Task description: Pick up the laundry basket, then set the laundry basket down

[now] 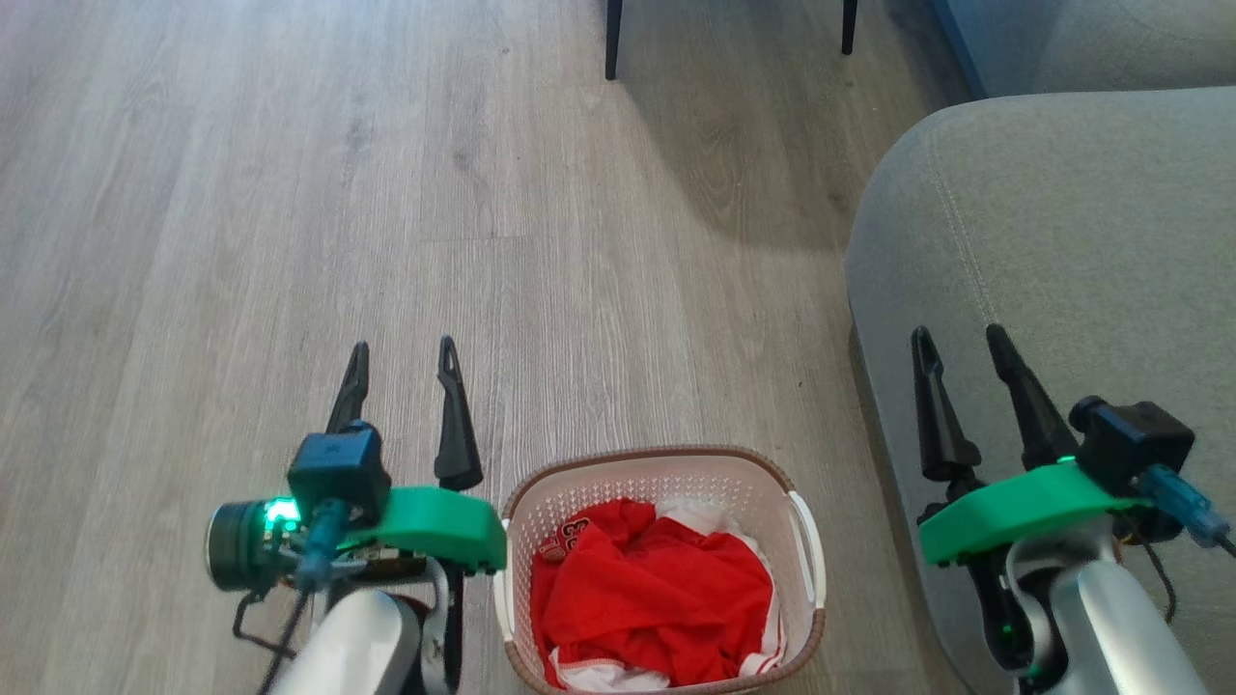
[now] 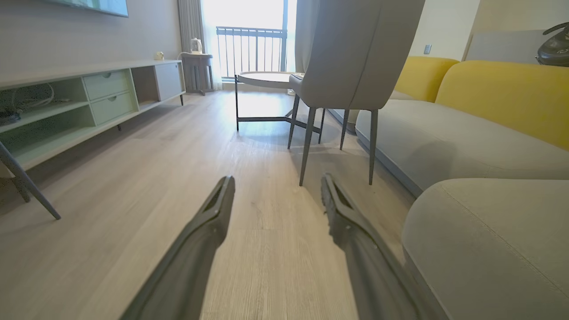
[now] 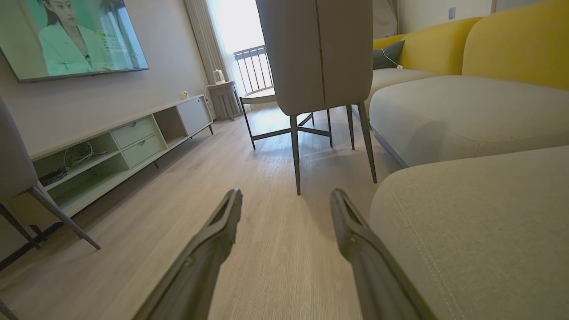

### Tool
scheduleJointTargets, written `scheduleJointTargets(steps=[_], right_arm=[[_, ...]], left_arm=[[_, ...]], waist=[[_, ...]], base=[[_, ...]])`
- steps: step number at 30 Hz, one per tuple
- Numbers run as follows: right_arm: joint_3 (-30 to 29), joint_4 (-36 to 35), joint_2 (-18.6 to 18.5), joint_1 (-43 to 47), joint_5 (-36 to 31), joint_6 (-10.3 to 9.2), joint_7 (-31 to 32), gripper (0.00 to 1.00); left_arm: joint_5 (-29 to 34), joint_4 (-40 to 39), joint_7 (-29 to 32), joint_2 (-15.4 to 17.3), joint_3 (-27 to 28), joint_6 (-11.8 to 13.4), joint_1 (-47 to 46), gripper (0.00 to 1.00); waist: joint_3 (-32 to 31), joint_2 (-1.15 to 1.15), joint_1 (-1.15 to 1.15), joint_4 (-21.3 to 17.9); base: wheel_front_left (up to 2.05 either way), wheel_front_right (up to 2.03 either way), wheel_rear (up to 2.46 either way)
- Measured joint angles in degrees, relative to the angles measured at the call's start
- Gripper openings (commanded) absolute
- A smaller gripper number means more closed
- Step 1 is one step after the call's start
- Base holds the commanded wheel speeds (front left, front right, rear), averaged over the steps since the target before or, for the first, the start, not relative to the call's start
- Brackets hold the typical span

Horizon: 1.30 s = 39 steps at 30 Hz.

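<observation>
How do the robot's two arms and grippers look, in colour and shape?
The left gripper and the right gripper each have two long, black, pointed fingers on a bright green plate. A black camera block with a blue cable sits beside each. The forearms are glossy silver-white.

Head view: high, steep down onto floor (image 1: 290, 193). Wrist views: low, near floor, forward; share chair (image 2: 355, 53), sofa (image 2: 489, 231).

I lose the near rim of the laundry basket (image 1: 660, 454) below the bottom edge of my head view, and the left gripper (image 1: 404, 349) partly hides its left handle. The far chair (image 1: 612, 39) is cut to two legs, and the white cloth (image 1: 703, 514) is mostly buried under the red garment (image 1: 657, 598).
</observation>
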<state>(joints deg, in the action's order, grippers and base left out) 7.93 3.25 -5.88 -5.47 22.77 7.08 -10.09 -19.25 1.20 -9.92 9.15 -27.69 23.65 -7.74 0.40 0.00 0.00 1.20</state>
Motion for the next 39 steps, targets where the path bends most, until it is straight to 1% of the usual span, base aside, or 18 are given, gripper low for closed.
scheduleJointTargets(steps=[4, 6, 8, 10, 12, 14, 19, 21, 27, 30, 32, 34, 36, 39], right_arm=[[-0.4, -2.32, 0.07, -0.03, -2.69, 0.0, -0.65, 1.0], [-0.55, -3.44, 0.24, -0.03, -3.94, 0.0, -0.93, 1.0], [-0.94, -4.39, 0.58, -0.03, -5.08, 0.0, -1.2, 1.0], [-1.31, -4.67, 0.87, -0.02, -6.23, 0.0, -1.77, 1.0], [-1.67, -4.68, 1.16, 0.01, -6.82, 0.0, -1.96, 1.0], [-1.65, -4.64, 1.23, 0.04, -8.01, 0.0, -2.36, 1.0], [-1.68, -4.45, 1.31, 0.09, -10.57, 0.0, -3.25, 1.0], [-1.75, -3.67, 1.46, 0.27, -11.23, 0.0, -3.64, 1.0], [-1.97, -0.74, 1.81, 1.85, -13.94, 0.0, -4.15, 1.0], [-2.63, 1.46, 1.99, 2.22, -13.97, 0.0, -4.16, 1.0], [-2.45, 3.36, 2.03, 2.3, -14.27, 0.0, -4.16, 1.0], [-1.97, 4.52, 2.08, 2.3, -15.29, 0.0, -4.16, 1.0], [-1.97, 5.15, 2.19, 2.3, -15.3, 0.0, -4.16, 1.0], [-2.03, 5.36, 2.24, 2.3, -15.29, 0.0, -4.16, 1.0]], left_arm=[[4.15, -2.53, -1.0, 0.19, -1.57, 4.23, -0.01, 1.0], [5.53, -3.5, -1.33, 0.34, -2.16, 5.81, -0.02, 1.0], [5.75, -4.16, -1.76, 0.45, -2.8, 6.66, -0.02, 1.0], [5.31, -4.42, -1.87, 0.3, -2.98, 6.59, -0.02, 1.0], [4.24, -4.42, -2.33, -0.15, -2.55, 5.41, 0.03, 1.0], [3.18, -4.39, -2.47, -1.2, -0.66, 3.6, 0.38, 1.0], [4.67, -4.21, -3.41, -3.75, 4.6, 0.02, 1.93, 1.0], [4.64, -3.03, -3.83, -4.74, 6.58, -2.03, 3.14, 1.0], [7.4, 0.22, -4.63, -5.92, 10.13, -6.8, 5.2, 1.0], [6.38, 2.81, -4.72, -6.01, 11.78, -8.06, 5.55, 1.0], [3.53, 4.97, -4.72, -6.03, 11.71, -9.27, 5.85, 1.0], [2.99, 6.01, -4.72, -6.04, 11.65, -10.58, 6.39, 1.0], [1.83, 7.09, -4.71, -6.04, 11.77, -10.62, 6.61, 1.0], [0.58, 8.01, -4.72, -6.04, 11.99, -11.33, 6.62, 1.0]], waist=[[0.18, 0.0, 0.0, 0.08], [0.26, 0.0, 0.0, 0.14], [0.34, 0.0, 0.0, 0.22], [0.41, 0.0, 0.0, 0.29], [0.46, 0.0, 0.0, 0.36], [0.46, 0.0, 0.0, 0.43], [0.39, 0.0, 0.01, 0.52], [0.35, 0.0, 0.0, 0.57], [0.3, 0.0, 0.01, 0.79], [0.27, 0.0, 0.01, 0.8], [0.23, 0.0, 0.0, 0.77], [0.22, 0.0, 0.0, 0.74], [0.2, 0.0, 0.01, 0.7], [0.18, 0.0, 0.01, 0.49]], base=[[0.0, 0.0, 0.0], [0.0, 0.0, 0.0], [0.0, 0.0, 0.0], [0.0, 0.0, 0.0], [0.0, 0.0, 0.0], [0.0, 0.0, 0.0], [0.0, 0.0, 0.0], [0.0, 0.0, 0.0], [0.0, 0.0, 0.0], [0.0, 0.0, 0.0], [0.0, 0.0, 0.0], [0.0, 0.0, 0.0], [0.0, 0.0, 0.0], [0.0, 0.0, 0.0]])
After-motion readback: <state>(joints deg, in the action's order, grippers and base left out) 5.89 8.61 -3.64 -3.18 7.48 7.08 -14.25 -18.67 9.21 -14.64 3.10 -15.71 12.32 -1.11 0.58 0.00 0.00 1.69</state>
